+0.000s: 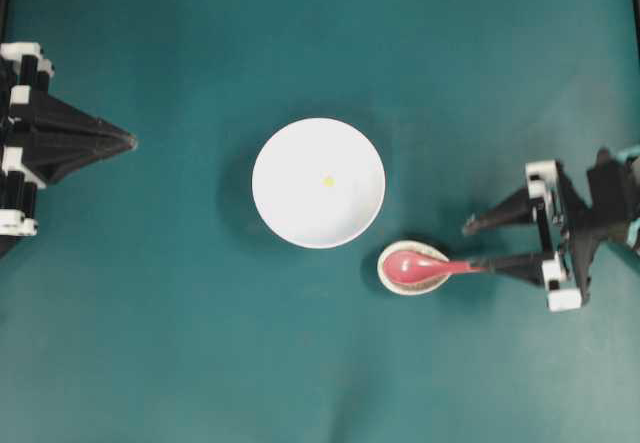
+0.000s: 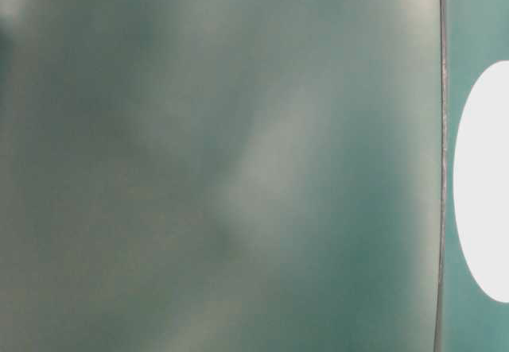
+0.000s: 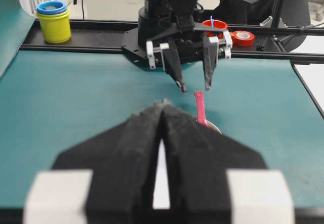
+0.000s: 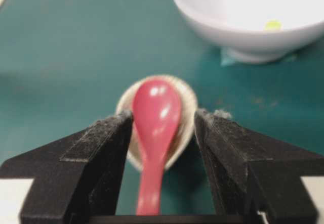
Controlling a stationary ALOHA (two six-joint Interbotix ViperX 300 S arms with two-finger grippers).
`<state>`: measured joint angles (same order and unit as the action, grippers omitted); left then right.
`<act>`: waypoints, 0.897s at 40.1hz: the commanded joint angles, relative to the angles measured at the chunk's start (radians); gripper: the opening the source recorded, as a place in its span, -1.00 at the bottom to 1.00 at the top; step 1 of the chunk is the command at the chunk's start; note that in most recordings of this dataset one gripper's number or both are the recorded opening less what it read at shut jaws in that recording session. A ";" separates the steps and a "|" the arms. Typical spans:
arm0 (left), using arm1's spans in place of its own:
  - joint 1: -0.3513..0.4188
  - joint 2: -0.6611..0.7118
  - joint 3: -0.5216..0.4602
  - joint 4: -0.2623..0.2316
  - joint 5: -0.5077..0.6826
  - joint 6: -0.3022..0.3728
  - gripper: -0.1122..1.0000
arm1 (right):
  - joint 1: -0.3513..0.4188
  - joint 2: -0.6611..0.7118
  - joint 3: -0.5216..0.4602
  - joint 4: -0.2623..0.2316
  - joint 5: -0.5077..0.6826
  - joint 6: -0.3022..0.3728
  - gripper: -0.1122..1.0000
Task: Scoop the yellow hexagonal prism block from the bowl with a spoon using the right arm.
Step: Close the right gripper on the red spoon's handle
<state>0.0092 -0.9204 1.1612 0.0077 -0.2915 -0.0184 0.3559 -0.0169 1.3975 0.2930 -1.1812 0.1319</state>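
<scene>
The right gripper (image 4: 162, 133) sits with its jaws spread wide, one on each side of the spoon (image 4: 156, 133) handle, gripping nothing yet. The spoon's scoop lies in the small spoon rest (image 1: 412, 267), handle pointing toward the right arm. For a good pickup, the jaws should close squarely on the handle, not the scoop, and lift straight up so the rest does not tip. The bowl (image 1: 318, 183) stands just beside the rest, with the yellow hexagonal prism block (image 1: 328, 181) near its middle. The teal tabletop (image 1: 180, 343) offers open room all round. The left gripper (image 3: 162, 133) waits well apart, jaws pressed together, empty.
</scene>
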 commanded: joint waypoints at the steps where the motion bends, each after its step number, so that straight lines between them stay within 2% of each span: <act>1: 0.002 0.009 -0.020 0.003 -0.005 -0.002 -0.79 | 0.063 0.051 -0.011 0.075 -0.057 -0.002 0.23; 6: 0.002 0.017 -0.020 0.003 -0.006 -0.002 -0.79 | 0.138 0.121 -0.018 0.170 -0.112 -0.002 0.23; 10: 0.002 0.023 -0.020 0.003 -0.006 -0.002 -0.79 | 0.176 0.164 -0.034 0.210 -0.124 -0.002 0.23; 19: 0.002 0.026 -0.020 0.003 -0.008 0.000 -0.79 | 0.193 0.222 -0.057 0.232 -0.126 -0.002 0.23; 36: 0.002 0.023 -0.020 0.003 -0.008 0.000 -0.79 | 0.193 0.227 -0.044 0.244 -0.071 -0.002 0.23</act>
<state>0.0107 -0.9020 1.1612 0.0077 -0.2930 -0.0184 0.5476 0.2178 1.3545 0.5338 -1.2563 0.1319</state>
